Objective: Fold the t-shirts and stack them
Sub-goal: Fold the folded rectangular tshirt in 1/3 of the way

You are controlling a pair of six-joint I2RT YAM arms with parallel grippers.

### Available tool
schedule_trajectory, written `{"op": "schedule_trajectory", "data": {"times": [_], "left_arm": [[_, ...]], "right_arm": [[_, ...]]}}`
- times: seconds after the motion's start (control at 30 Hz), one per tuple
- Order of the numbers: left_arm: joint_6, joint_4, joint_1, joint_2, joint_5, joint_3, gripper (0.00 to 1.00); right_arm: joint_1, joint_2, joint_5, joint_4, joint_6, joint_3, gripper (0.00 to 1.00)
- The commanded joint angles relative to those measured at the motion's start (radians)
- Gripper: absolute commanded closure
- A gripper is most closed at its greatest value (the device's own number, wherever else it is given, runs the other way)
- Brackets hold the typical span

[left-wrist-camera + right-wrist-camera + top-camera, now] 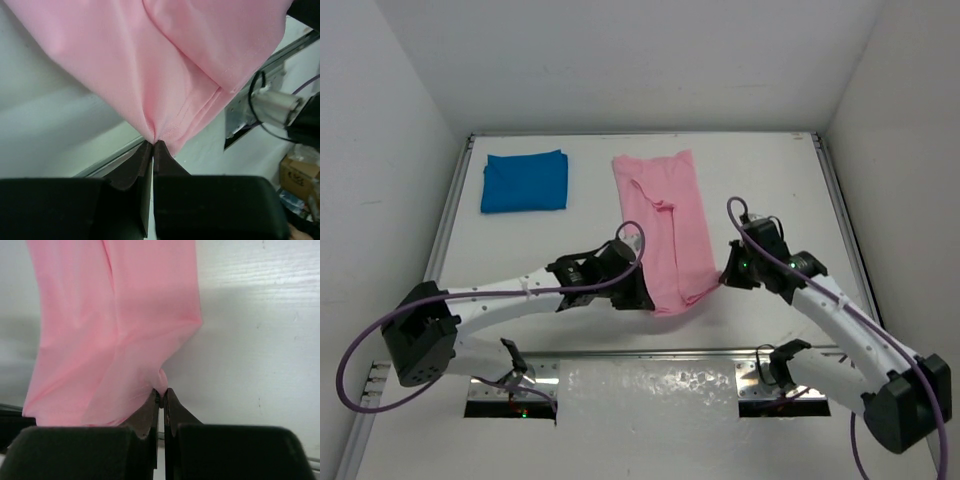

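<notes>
white table [770,190], matte, faint scuffs. left rail [450,215] and right rail [840,215] run along side edges, metal strip [650,352] across near edge. blue shirt [525,182] flat at far left, folded to small rectangle, near left rail. pink shirt [665,220] mid-table, long narrow strip running far to near, creased mid-length. shirts apart, bare table between. pink's near end bunched, looks raised off surface.

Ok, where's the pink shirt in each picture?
Top external: pink shirt in the middle, right of the blue shirt.
Left wrist: pink shirt across the top, pinched by the left gripper.
Right wrist: pink shirt upper left, pinched by the right gripper.
Shared landmark: the white table.
</notes>
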Motion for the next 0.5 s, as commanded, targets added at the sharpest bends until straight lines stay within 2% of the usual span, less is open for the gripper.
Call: {"op": "schedule_trajectory", "data": {"times": [0.0,0.17,0.47], "left_arm": [[0.012,-0.006,0.099,-0.018,0.006,0.052,1.0],[0.072,-0.008,0.257,0.011,0.041,0.11,1.0],[0.172,-0.039,0.364,0.229,0.089,0.33,1.0]], "right_arm": [[0.005,0.11,0.053,0.021,-0.052,0.127,1.0],[-0.012,0.216,0.065,0.062,-0.071,0.191,1.0],[-0.075,0.446,0.033,0.095,-0.127,0.372,1.0]]}}
